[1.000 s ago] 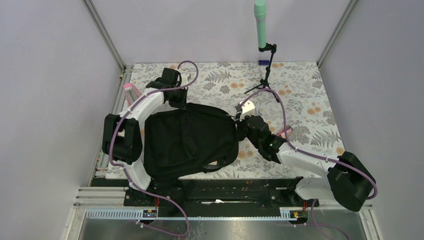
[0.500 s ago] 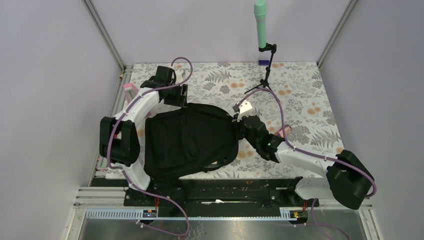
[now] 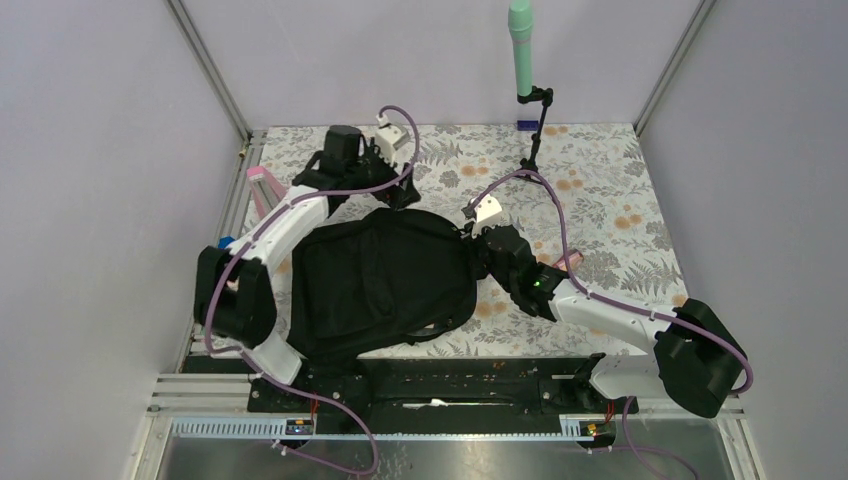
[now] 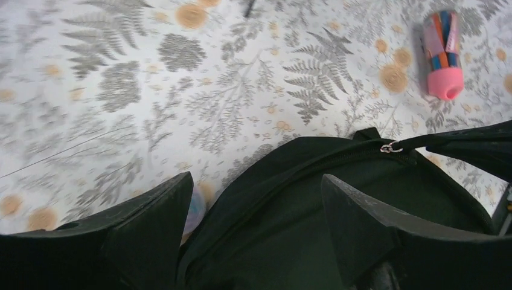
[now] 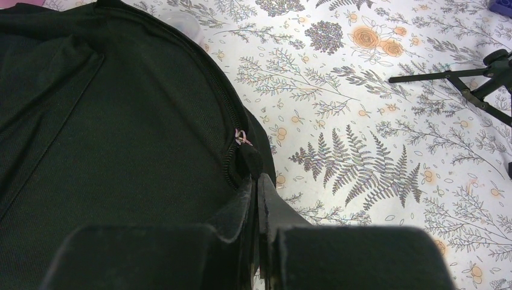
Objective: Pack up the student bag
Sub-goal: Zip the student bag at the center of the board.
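The student bag is a large black backpack lying flat in the middle of the flowered table. Its curved zip runs along the top edge, ending at a small metal slider. My right gripper is at the bag's right edge, shut on the black pull tab just below that slider. My left gripper hangs open over the bag's far edge, with only black fabric between its fingers and nothing held. The slider also shows in the left wrist view.
A pink pencil case lies on the table beyond the bag, near my right arm. A green microphone on a black tripod stands at the back. Something pale peeks from under the bag's edge. A pink object lies at the table's left edge.
My left gripper has opened, lifted off the bag's far left corner and swung to the right along its far edge. The right gripper stays shut at the bag's right edge.
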### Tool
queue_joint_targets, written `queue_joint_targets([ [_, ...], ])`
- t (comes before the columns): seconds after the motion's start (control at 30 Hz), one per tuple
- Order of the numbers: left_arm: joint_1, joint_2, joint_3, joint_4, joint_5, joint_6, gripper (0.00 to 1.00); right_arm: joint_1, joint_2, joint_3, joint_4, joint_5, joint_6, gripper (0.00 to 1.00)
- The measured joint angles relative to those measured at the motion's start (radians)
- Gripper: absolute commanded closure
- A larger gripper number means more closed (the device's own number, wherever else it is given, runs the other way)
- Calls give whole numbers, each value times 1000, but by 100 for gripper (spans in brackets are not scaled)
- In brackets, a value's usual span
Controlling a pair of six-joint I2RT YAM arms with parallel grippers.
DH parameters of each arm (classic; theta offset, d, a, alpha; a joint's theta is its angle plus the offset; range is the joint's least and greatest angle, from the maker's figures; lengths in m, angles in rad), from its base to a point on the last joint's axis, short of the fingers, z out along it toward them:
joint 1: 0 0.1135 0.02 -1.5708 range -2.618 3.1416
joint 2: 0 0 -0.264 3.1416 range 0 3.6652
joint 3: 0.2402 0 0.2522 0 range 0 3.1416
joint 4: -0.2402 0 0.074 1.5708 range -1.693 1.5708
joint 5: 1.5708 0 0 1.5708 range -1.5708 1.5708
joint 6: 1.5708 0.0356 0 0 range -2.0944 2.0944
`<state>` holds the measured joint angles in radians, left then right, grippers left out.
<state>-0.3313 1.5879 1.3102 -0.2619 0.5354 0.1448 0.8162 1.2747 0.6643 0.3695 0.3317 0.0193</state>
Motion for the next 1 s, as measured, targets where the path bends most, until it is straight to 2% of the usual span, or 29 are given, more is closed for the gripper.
queue_joint_targets([
  [0.2,-39,183,64,-32,107,47,18,0,0,0,0,0,0,100],
  [0.37,-58,230,71,-57,158,60,19,0,0,0,0,-1,0,100],
  [0.5,-72,250,109,-62,164,63,25,0,0,0,0,-3,1,100],
  [0.67,-87,295,163,-66,166,61,37,0,0,0,0,-4,1,100],
  [0.73,-95,311,167,-71,168,61,37,0,0,0,0,-4,1,100],
  [0.87,-106,326,169,-88,177,64,29,0,0,0,0,-4,1,100],
  [1.0,-113,328,169,-102,185,69,28,0,0,0,0,-4,1,100],
])
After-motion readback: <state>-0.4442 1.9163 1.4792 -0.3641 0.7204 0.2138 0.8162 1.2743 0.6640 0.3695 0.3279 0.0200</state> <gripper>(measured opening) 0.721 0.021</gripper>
